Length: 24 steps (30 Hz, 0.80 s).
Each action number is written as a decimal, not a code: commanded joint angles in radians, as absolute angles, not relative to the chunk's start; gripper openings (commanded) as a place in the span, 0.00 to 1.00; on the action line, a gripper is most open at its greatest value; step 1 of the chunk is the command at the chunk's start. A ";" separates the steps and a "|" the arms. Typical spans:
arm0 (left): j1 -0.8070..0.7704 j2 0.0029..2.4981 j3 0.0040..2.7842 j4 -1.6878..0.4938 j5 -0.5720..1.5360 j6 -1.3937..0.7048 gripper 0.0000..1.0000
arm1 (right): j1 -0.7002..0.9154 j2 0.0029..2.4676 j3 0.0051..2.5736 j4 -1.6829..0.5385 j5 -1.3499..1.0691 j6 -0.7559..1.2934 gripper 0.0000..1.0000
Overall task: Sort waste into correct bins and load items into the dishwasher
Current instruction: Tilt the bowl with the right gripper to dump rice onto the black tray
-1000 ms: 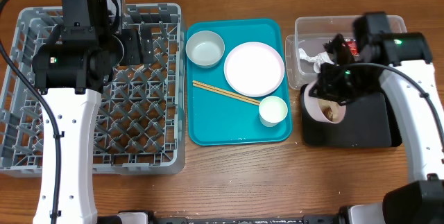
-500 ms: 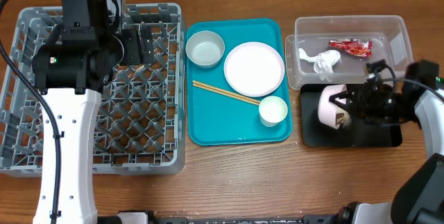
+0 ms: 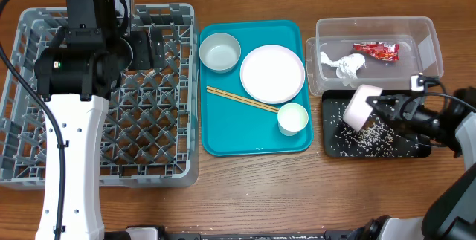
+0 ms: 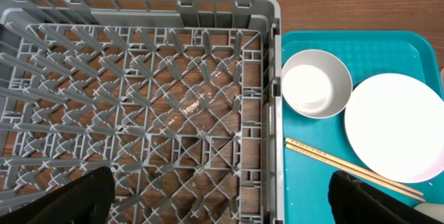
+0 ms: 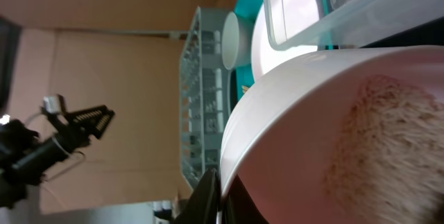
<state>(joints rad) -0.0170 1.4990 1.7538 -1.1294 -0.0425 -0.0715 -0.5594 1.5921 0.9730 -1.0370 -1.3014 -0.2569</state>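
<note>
My right gripper (image 3: 379, 106) is shut on the rim of the pinkish-white bowl (image 3: 358, 107) and holds it tipped on its side over the black tray (image 3: 331, 140). Loose rice grains (image 3: 372, 137) lie scattered in the tray. The bowl fills the right wrist view (image 5: 333, 134), my fingers (image 5: 220, 193) clamped on its rim. The clear tub (image 3: 425, 33) holds the red wrapper (image 3: 375, 49) and white tissue (image 3: 342, 65). My left gripper (image 4: 222, 203) is open over the grey dish rack (image 3: 26, 166). The teal tray (image 3: 223, 140) holds the grey-white bowl (image 3: 220, 51), plate (image 3: 272, 73), cup (image 3: 292, 118) and chopsticks (image 3: 238, 97).
The rack (image 4: 173, 113) is seen from above in the left wrist view, with the bowl (image 4: 316, 83), plate (image 4: 395, 127) and chopsticks (image 4: 347, 165) to its right. Bare wooden table lies along the front edge.
My right arm swung out to the right and tipped the bowl further. Rice has spilled out of the bowl onto the black tray. The left arm has not moved.
</note>
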 commanded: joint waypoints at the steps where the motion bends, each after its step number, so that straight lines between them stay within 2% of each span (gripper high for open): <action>1: -0.012 1.501 1.777 -1.126 -0.052 -0.060 1.00 | -0.602 1.562 0.970 -1.032 -1.417 -0.197 0.04; 8: -0.012 1.501 1.777 -1.126 -0.053 -0.060 1.00 | -0.617 1.562 0.970 -0.977 -1.448 -0.182 0.04; 11: -0.012 1.501 1.777 -1.126 -0.052 -0.060 1.00 | -0.617 1.562 0.970 -0.982 -1.547 -0.168 0.04; 15: -0.012 1.501 1.777 -1.126 -0.052 -0.060 1.00 | -0.618 1.562 0.974 -0.984 -1.570 0.015 0.04; 24: -0.012 1.501 1.777 -1.126 -0.052 -0.060 1.00 | -0.618 1.562 0.974 -0.920 -1.570 0.025 0.04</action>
<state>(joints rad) -0.0170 1.4990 1.7538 -1.1294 -0.0425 -0.0715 -0.6147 1.5921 0.9726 -0.9268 -1.5272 0.0013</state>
